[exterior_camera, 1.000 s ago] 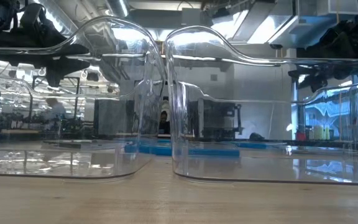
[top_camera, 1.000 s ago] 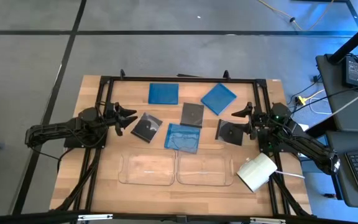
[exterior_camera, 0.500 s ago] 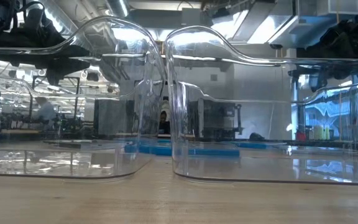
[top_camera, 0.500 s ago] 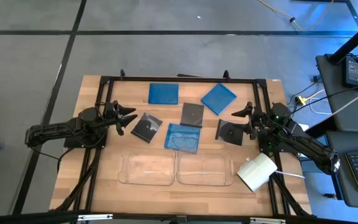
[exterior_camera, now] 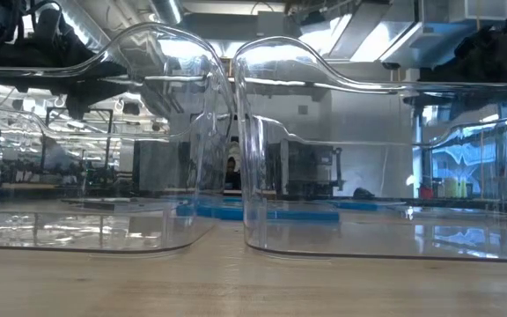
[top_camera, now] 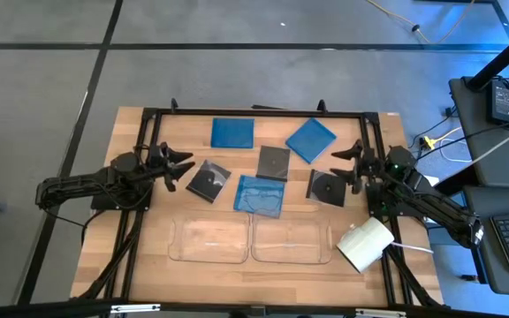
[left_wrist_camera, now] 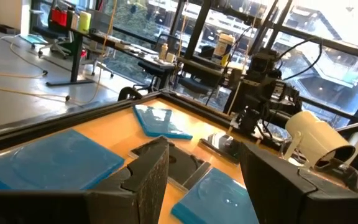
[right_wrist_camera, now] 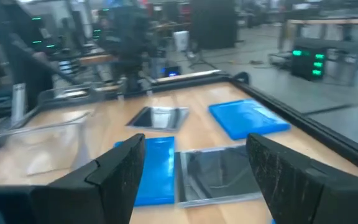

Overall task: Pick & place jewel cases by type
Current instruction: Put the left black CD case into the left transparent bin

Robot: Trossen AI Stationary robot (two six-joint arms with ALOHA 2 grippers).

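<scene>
- Right gripper (top_camera: 344, 164), fingers spread and holding nothing, hovers at the table's right side, its tips pointing inward at the dark case (top_camera: 328, 188) just beside it.
- That case lies flat, slightly askew to the table edge, its disc showing; in the right wrist view the middle dark case (right_wrist_camera: 219, 172) sits straight ahead between the two spread fingers (right_wrist_camera: 124, 171).
- Left gripper (top_camera: 179, 168), likewise spread and empty, faces the left dark case (top_camera: 208, 180), which lies turned like a diamond just past its tips.
- Each arm is nearer its own dark case; the third dark case (top_camera: 274, 163) lies between them, nearer the right arm by a little.
- Blue cases: one (top_camera: 232, 133) at the far edge, one (top_camera: 310, 140) tilted beside it, one (top_camera: 260, 195) at centre, touching or overlapping the middle dark case's near edge.
- Two clear trays (top_camera: 208, 240) wait at the near edge, side by side and holding no case (no sorting done yet).
- Thin flat cases may need a low, edge-on pinch.
</scene>
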